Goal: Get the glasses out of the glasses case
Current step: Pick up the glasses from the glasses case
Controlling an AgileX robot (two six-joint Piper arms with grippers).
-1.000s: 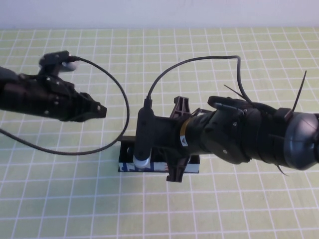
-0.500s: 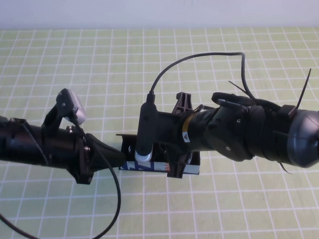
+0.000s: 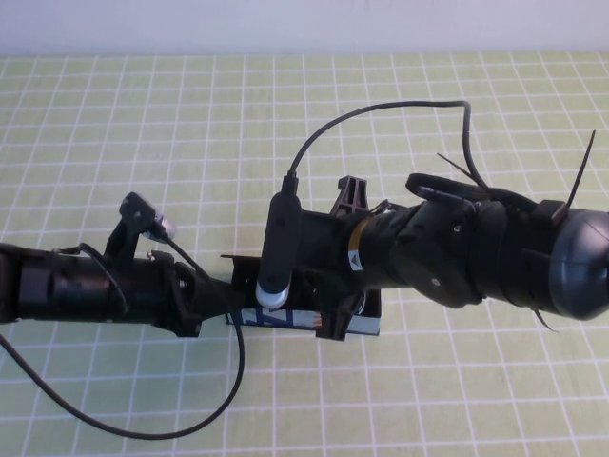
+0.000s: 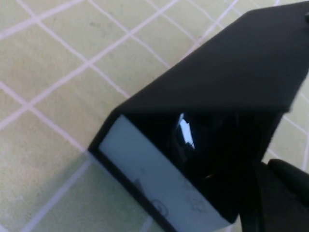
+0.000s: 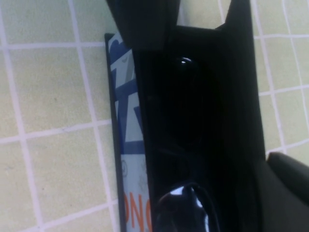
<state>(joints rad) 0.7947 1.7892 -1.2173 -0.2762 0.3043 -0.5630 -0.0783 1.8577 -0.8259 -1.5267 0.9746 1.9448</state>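
The glasses case (image 3: 306, 321) lies open at mid-table, its light blue printed front facing me; the black lid (image 4: 231, 67) stands up behind. The black glasses (image 5: 186, 96) lie inside, a lens glinting (image 4: 186, 133). My right gripper (image 3: 340, 267) is open above the case, one finger (image 3: 347, 198) behind the lid and one (image 3: 333, 333) in front of the blue side (image 5: 126, 145). My left gripper (image 3: 226, 293) tapers to a shut tip at the case's left end; whether it touches the case is hidden.
The table is a green mat with a white grid (image 3: 190, 124). A white wall edge runs along the far side (image 3: 304, 29). Black camera cables (image 3: 381, 112) loop over both arms and down near the front left (image 3: 190, 424).
My left arm has swung down from the far left and now points at the case's left end. My right gripper has stayed over the case, shifting only slightly.
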